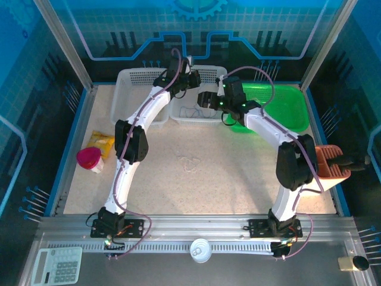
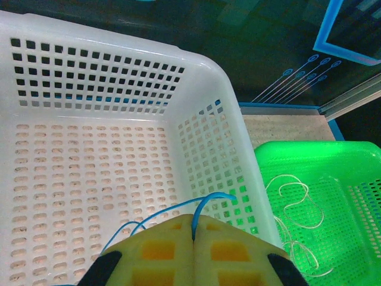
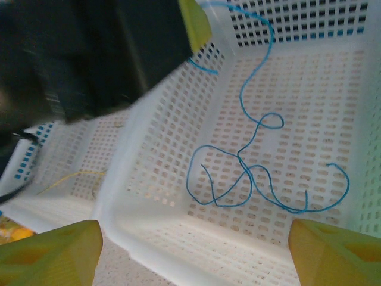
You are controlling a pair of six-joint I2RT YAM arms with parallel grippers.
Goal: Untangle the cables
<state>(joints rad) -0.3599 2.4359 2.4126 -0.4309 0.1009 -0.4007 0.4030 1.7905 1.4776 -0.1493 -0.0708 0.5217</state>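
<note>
Blue wire cable (image 3: 250,173) lies looped in a white perforated plastic basket (image 3: 333,89), 1 end pinched in the left yellow fingers (image 2: 158,253); right fingers (image 3: 53,250) gape wide. White cable (image 2: 297,202) occupies a green basket (image 2: 297,146); 1 pale tangle (image 1: 190,162) on the surface (image 1: 238,179) looks unsorted.

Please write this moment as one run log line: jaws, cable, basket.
left jaws: shut on blue cable | right jaws: open, empty | blue cable: hangs from left jaws, loops lying on white basket floor
</note>
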